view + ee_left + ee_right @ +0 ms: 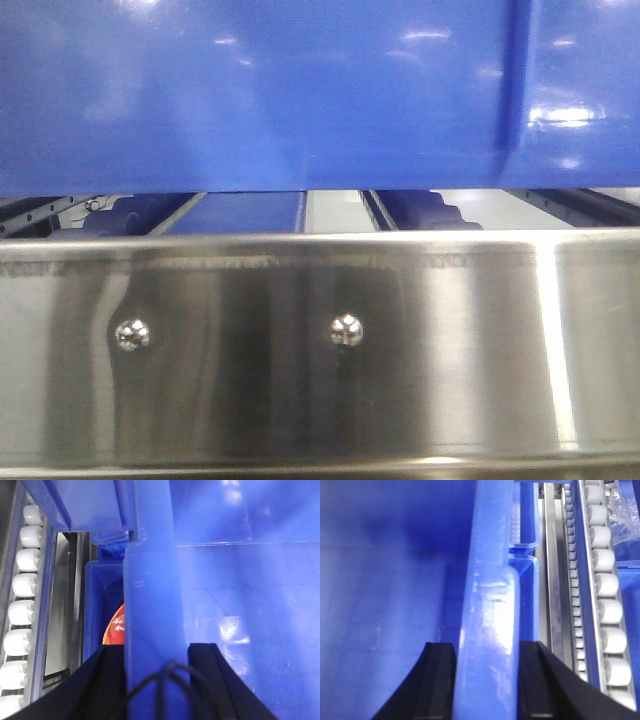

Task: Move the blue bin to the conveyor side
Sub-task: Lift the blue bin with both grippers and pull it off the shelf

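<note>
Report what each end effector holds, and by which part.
Left end effector and right end effector each clamp the blue bin by its thick rim.

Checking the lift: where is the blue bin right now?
The blue bin fills the top of the front view, above the steel rail; the left gripper and right gripper each clamp its rim.

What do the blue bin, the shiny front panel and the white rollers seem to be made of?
The blue bin: likely moulded plastic, glossy; soft light glints on smooth walls. The front panel: probably stainless steel, brushed; mirror-like streaky reflections, two domed screws. The white rollers: perhaps plastic, smooth; material uncertain.
</note>
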